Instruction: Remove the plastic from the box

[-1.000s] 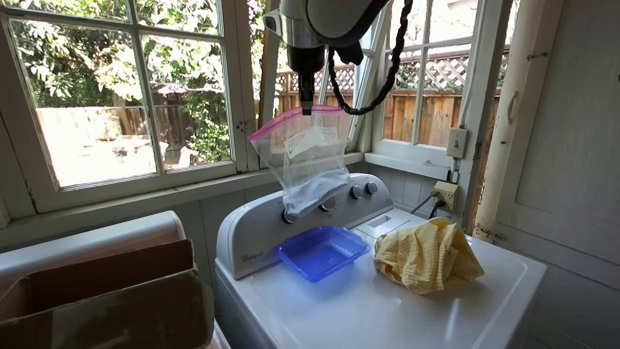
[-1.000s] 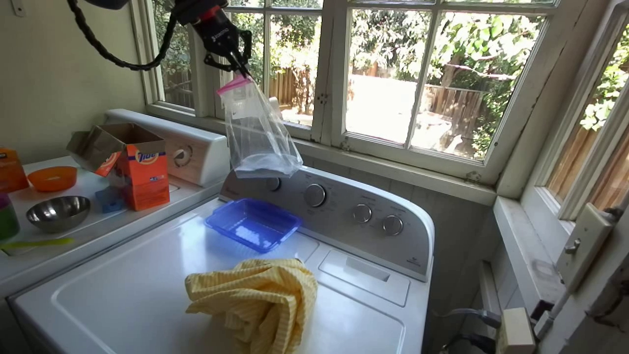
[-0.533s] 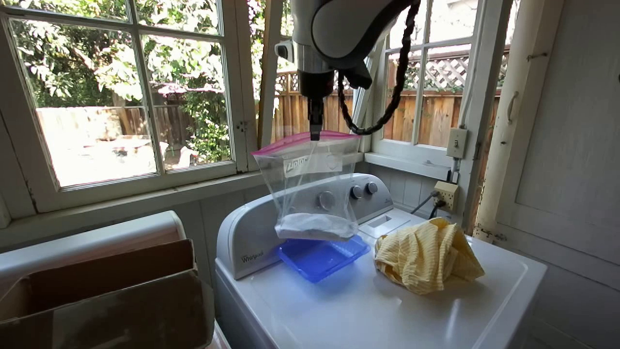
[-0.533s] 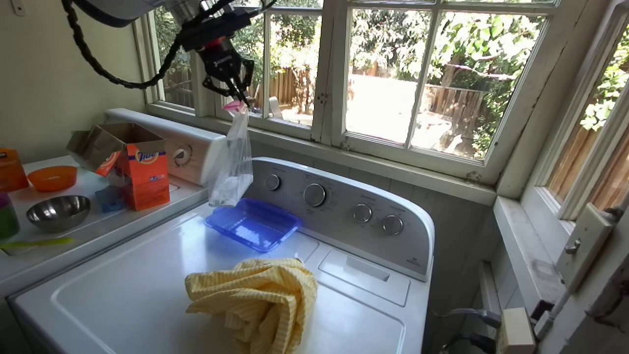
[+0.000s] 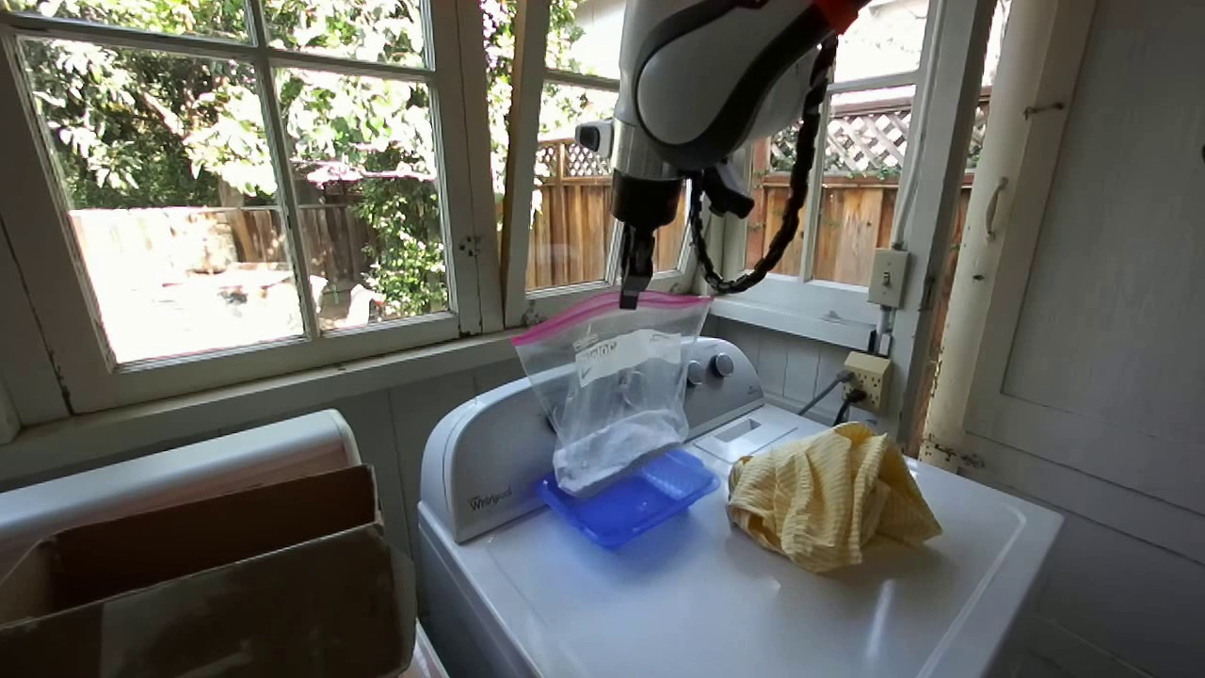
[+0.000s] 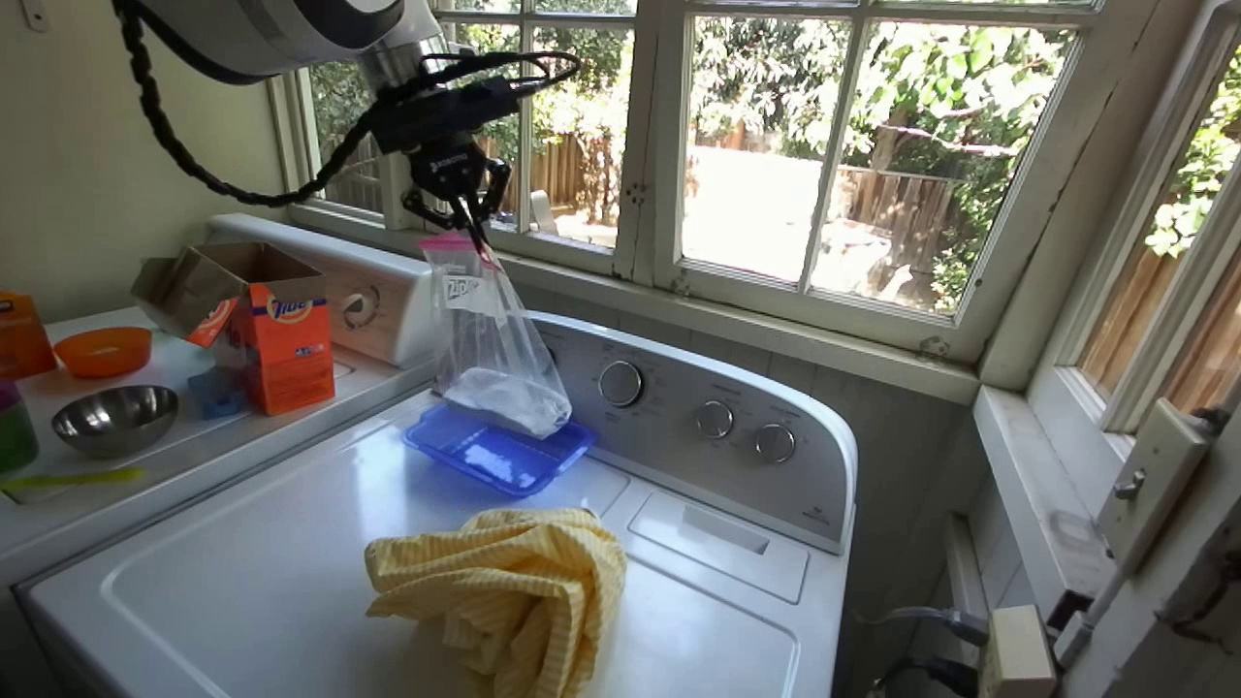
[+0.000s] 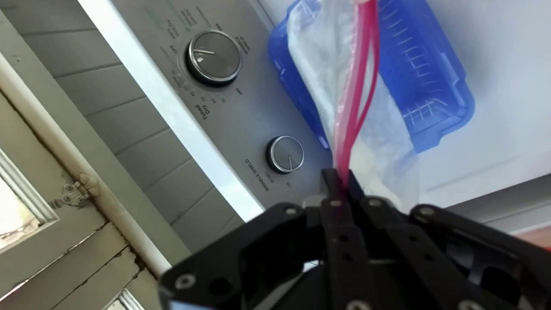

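Note:
A clear zip bag (image 5: pixel 626 391) with a pink top strip hangs from my gripper (image 5: pixel 633 299); something whitish lies in its bottom. The bag shows in both exterior views (image 6: pixel 499 339) and its pink strip shows in the wrist view (image 7: pixel 359 77). My gripper is shut on the pink strip, in an exterior view (image 6: pixel 479 242) and in the wrist view (image 7: pixel 343 183). The bag's bottom overlaps the blue tray (image 5: pixel 621 523) in every view; I cannot tell whether they touch. An open cardboard box (image 5: pixel 245 603) stands at the left; in an exterior view it is an orange Tide box (image 6: pixel 291 359).
The tray rests on a white dryer (image 6: pixel 242 572) near its control panel (image 6: pixel 669 397). A crumpled yellow cloth (image 5: pixel 833 499) lies beside it. A metal bowl (image 6: pixel 116 419), an orange bowl (image 6: pixel 105 353) and a yellow-green utensil (image 6: pixel 78 479) lie on the neighbouring machine. Windows stand behind.
My gripper has moved down with the bag in it, bringing the bag from in front of the control panel to over the blue tray. The bag has swung and turned. The tray has not moved.

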